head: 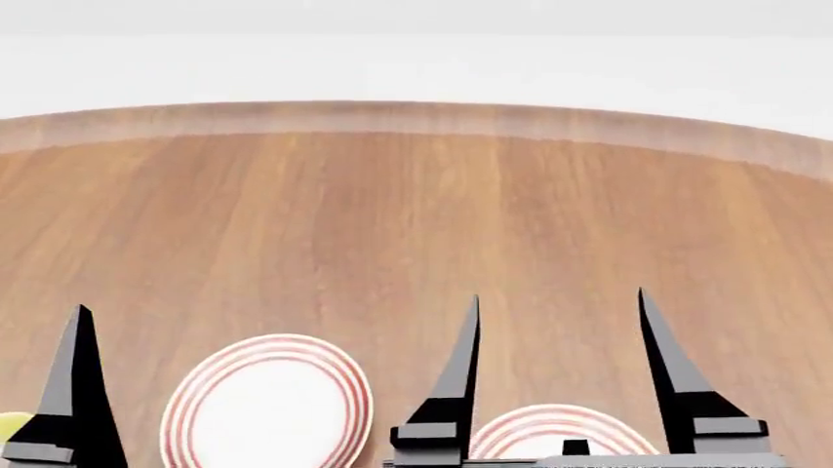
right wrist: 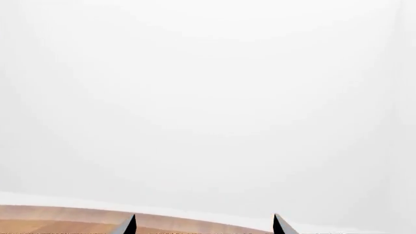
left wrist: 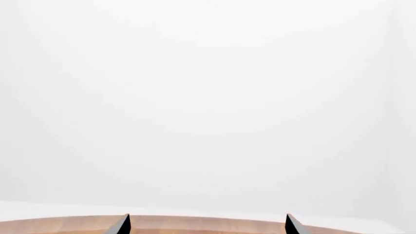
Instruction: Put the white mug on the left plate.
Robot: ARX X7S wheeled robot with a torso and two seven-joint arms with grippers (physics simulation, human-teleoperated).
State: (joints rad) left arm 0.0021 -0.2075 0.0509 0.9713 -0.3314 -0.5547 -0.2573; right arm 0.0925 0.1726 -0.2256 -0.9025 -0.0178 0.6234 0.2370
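Note:
The white mug is barely in view at the head view's far left edge. The left plate (head: 267, 405), white with thin red rings, lies on the wooden table near the head view's lower edge. My left gripper (left wrist: 206, 225) is open and empty; only one of its fingers (head: 78, 380) shows in the head view, left of that plate. My right gripper (head: 559, 294) is open and empty, and its tips also show wide apart in the right wrist view (right wrist: 204, 225). It is held above the near part of the table, right of the left plate.
A second, identical plate (head: 553, 429) shows between the right gripper's fingers, partly hidden by it. A sliver of the mug's yellow (head: 8, 425) part sits at the far left edge. The wooden table (head: 390, 214) runs to its curved far edge (head: 416, 117), with white background beyond.

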